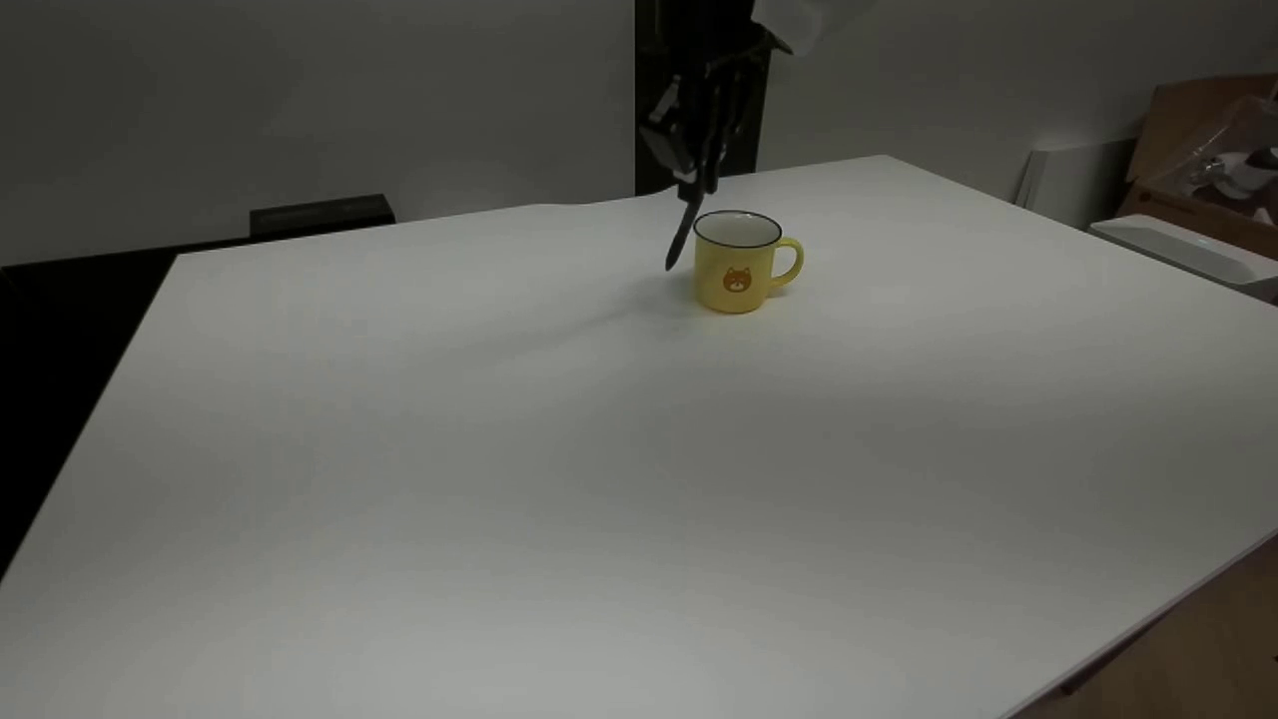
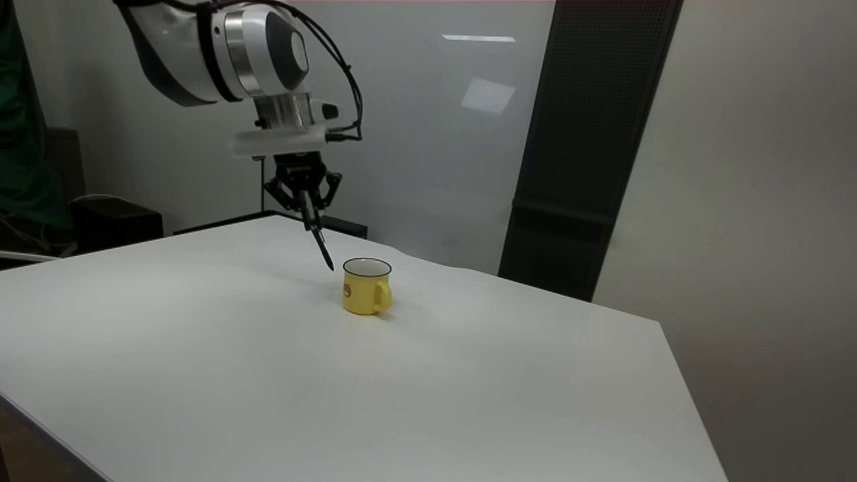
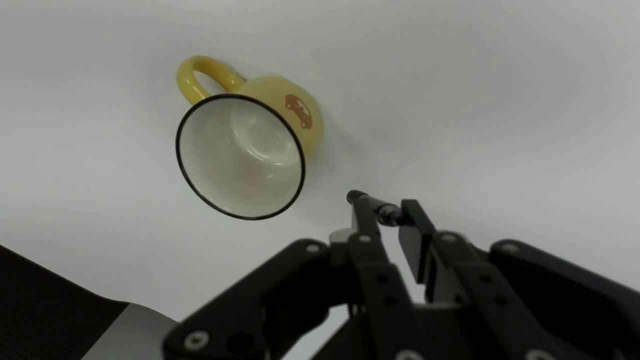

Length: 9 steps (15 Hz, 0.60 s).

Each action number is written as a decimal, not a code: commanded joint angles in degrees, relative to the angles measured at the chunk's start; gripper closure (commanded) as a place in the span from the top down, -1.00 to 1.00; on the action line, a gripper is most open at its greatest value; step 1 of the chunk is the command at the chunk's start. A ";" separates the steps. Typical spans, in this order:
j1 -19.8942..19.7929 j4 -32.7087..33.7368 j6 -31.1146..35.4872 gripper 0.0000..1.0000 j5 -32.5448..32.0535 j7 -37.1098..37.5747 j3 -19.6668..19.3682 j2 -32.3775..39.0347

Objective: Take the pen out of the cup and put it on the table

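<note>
The pen [image 1: 683, 236] is thin and dark. It hangs tilted, tip down, from my gripper [image 1: 697, 186], and also shows in an exterior view [image 2: 324, 250]. In the wrist view my gripper [image 3: 387, 210] has its fingers close together on the pen [image 3: 384, 211]; one finger hides part of it. The pen is outside and beside the cup [image 1: 711, 288], its tip appearing above the table [image 1: 519, 449]. The yellow cup with dark rim stands upright, also seen in an exterior view [image 2: 360, 298]. In the wrist view the cup [image 3: 240, 160] is empty inside.
The table's back edge [image 2: 462, 268] runs close behind the cup. A dark panel [image 2: 576, 147] and a whitish wall [image 2: 435, 134] stand behind the table. A cardboard box [image 1: 1173, 150] with items is beyond the table's side.
</note>
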 commanded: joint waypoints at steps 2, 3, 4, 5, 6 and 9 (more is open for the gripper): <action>-6.17 -2.73 4.40 -0.91 10.28 -12.28 5.87 0.99; -7.06 -3.08 4.57 -0.91 11.89 -14.30 6.69 1.19; -7.88 -3.31 4.62 -0.91 13.17 -16.12 7.37 1.38; -8.71 -3.56 4.54 -0.91 14.42 -17.68 8.02 1.47; -9.62 -3.77 4.52 -0.91 15.70 -19.29 8.77 1.56; -11.12 -4.53 4.20 -0.91 17.64 -22.06 9.46 1.61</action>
